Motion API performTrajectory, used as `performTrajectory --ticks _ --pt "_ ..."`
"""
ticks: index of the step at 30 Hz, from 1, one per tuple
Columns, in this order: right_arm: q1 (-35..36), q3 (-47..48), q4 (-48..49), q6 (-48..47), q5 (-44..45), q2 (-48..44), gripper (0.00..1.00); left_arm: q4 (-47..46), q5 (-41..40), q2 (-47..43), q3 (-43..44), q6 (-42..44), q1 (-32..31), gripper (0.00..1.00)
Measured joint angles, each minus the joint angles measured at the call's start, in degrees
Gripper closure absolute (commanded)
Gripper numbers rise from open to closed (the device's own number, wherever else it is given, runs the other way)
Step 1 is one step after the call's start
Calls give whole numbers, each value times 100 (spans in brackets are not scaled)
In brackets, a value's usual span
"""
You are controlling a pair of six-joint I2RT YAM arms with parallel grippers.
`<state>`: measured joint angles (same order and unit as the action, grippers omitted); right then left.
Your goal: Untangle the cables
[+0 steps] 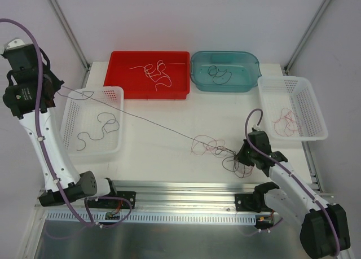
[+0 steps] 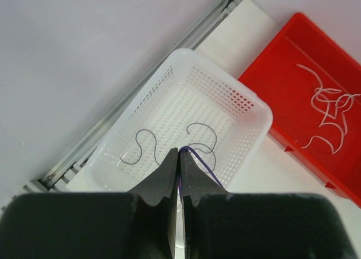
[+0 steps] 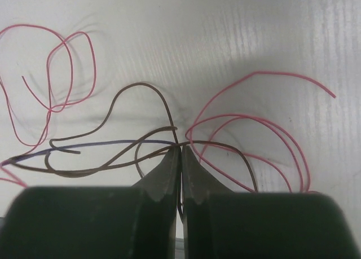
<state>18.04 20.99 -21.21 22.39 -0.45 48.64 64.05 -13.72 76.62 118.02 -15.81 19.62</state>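
Cables (image 1: 217, 149) mostly sit as a pink-and-dark tangle on the table (image 1: 169, 106), right at the right gripper (image 1: 241, 156). One purple cable (image 1: 141, 118) runs taut to the left gripper (image 1: 56, 88), up over a white basket (image 1: 70, 109).

Left wrist: tips pinched tight on that purple cable (image 2: 198, 156), with the basket (image 2: 225, 109) below holding two purple curls.

Right wrist: tips squeezed together on dark strands of the tangle, pink loops on either side.

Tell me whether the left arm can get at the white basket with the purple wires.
Likely yes: the left pincer, shut on a taut purple wire, hangs right by that basket with nothing between.
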Motion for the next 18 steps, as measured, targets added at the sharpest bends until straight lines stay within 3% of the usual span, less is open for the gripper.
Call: performTrajectory --ticks 11,14,17,18 --pt "70 1040 -562 -684 -339 -133 93 -1246 -2 -734 -3724 -221 74 100" --pt "356 1377 -551 -811 -487 2 92 -1491 28 -774 -4411 -306 74 91" --pt "809 1585 -501 -885 -494 315 85 -1661 188 -778 -4931 -389 74 81" --pt "949 1626 -492 -901 -490 431 77 -1690 271 -778 -5045 -417 74 74"
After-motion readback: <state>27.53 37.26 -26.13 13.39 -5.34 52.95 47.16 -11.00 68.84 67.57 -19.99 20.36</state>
